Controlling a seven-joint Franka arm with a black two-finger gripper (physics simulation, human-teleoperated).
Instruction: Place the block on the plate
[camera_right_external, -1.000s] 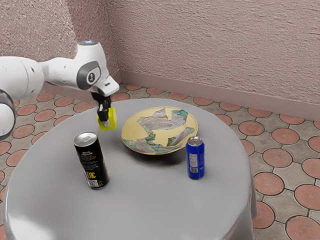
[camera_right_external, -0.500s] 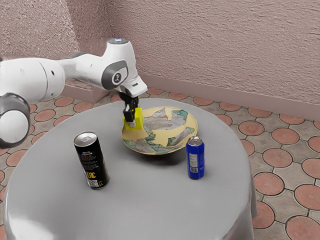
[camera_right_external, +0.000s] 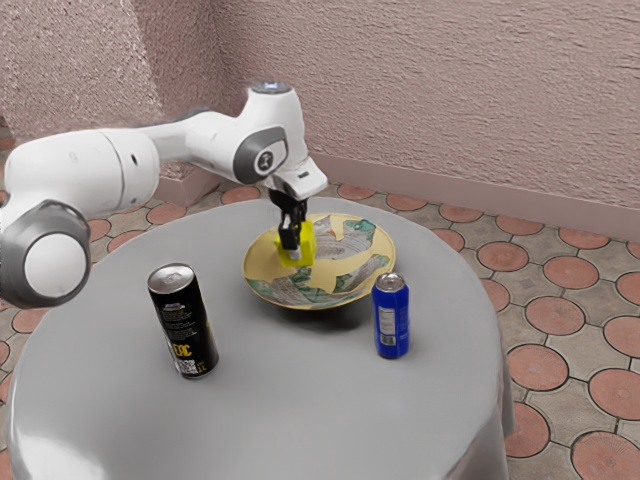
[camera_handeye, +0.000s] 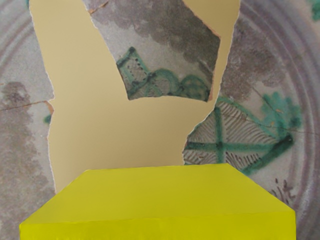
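**Yellow block (camera_right_external: 309, 245) over the plate (camera_right_external: 262, 271), to be lowered with care**

The claw (camera_right_external: 297, 250) holds the block between its two fingers. The block is over the plate, a little toward the exterior view's left from the middle; whether its bottom touches, I cannot tell. I would judge that a small move to the middle is good, because the rim rises and could tilt the block. Then the claw should go down slowly and straight, with the block level, and open only when the plate carries the weight. Pressing hard could rock the plate on the tabletop (camera_right_external: 300, 410). After this, it should rise straight up.

About writing: the black can (camera_right_external: 183, 322), at the near left, has yellow letters, perhaps "EAC", with small print above. The blue can (camera_right_external: 391, 318), at the right, has a pale label which I cannot read.
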